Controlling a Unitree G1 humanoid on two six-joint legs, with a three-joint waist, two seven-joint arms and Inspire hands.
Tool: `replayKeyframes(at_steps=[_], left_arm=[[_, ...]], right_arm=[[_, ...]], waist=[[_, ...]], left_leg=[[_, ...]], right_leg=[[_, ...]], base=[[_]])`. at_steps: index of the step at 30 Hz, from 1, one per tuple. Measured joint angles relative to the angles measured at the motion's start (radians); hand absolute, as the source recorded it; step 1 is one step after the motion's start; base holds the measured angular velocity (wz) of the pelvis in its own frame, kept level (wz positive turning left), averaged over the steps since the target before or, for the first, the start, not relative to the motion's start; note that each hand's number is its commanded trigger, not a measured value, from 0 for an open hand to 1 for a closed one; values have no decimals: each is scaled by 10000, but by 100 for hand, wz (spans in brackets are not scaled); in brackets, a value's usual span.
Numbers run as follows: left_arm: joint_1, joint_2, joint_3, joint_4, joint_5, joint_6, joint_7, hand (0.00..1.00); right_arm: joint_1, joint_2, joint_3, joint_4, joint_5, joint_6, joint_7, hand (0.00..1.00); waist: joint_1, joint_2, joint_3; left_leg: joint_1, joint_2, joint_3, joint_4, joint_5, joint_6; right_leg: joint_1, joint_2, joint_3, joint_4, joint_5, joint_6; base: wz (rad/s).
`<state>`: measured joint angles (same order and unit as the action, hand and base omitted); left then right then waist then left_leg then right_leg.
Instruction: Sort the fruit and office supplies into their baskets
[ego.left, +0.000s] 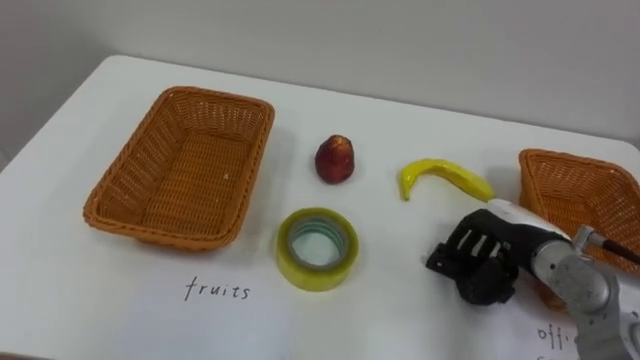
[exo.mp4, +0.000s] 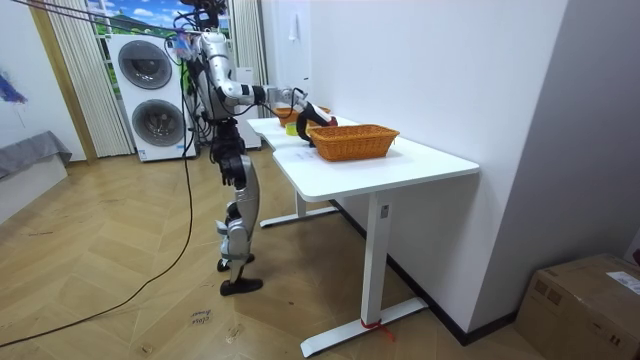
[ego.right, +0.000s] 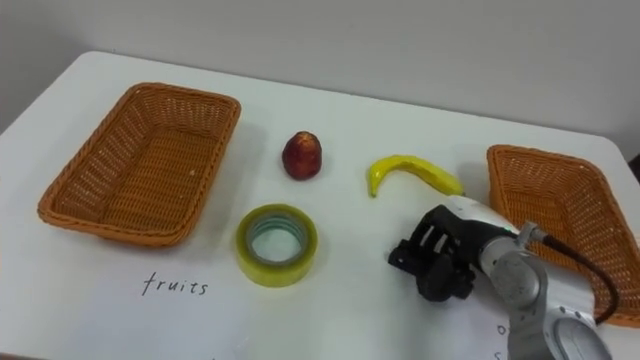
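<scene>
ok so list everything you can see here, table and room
left basket: 1, orange-brown wicker, empty, on the table's left
right basket: 1, orange-brown wicker, at the table's right edge
red fruit: 1, dark red, between the baskets, right of the left basket
banana: 1, yellow, right of the red fruit
tape roll: 1, yellow-green, lying flat in front of the red fruit
handwriting: black, on the table in front of the left basket
table: 1, white
washing machines: 2, white, stacked behind the robot
cardboard box: 1, brown, on the floor
right hand: 1, black and white, over the table just in front of the banana
</scene>
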<state>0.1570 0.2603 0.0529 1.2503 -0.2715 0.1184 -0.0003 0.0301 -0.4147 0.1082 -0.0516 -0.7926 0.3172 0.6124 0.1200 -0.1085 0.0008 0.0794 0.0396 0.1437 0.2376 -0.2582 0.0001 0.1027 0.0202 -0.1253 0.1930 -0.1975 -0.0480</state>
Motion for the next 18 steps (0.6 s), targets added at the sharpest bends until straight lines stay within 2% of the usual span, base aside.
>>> replayKeyframes(at_steps=[9, 13, 18], left_arm=[[139, 2, 5, 184, 2, 120, 188, 0], [293, -13, 9, -48, -2, -44, 202, 0], [342, -218, 48, 22, -322, -271, 329, 0]], right_arm=[[140, 300, -211, -301, -25, 35, -134, 100], [166, 313, -216, -512, -41, -48, -144, 100], [283, 326, -445, -1251, 517, -270, -127, 100]], waist=[[-117, 11, -13], [-327, 21, -20], [-592, 83, 1]], left_leg=[[-237, -14, -69, 156, 6, 5], [-284, -28, -134, 156, 17, 8], [-326, -30, -102, 160, 17, 8]], right_leg=[[-166, -10, -80, -68, 35, -13], [-138, -11, -142, -49, 35, -13], [-172, -20, -134, -56, 36, -11]], base=[[1], [6], [0]])
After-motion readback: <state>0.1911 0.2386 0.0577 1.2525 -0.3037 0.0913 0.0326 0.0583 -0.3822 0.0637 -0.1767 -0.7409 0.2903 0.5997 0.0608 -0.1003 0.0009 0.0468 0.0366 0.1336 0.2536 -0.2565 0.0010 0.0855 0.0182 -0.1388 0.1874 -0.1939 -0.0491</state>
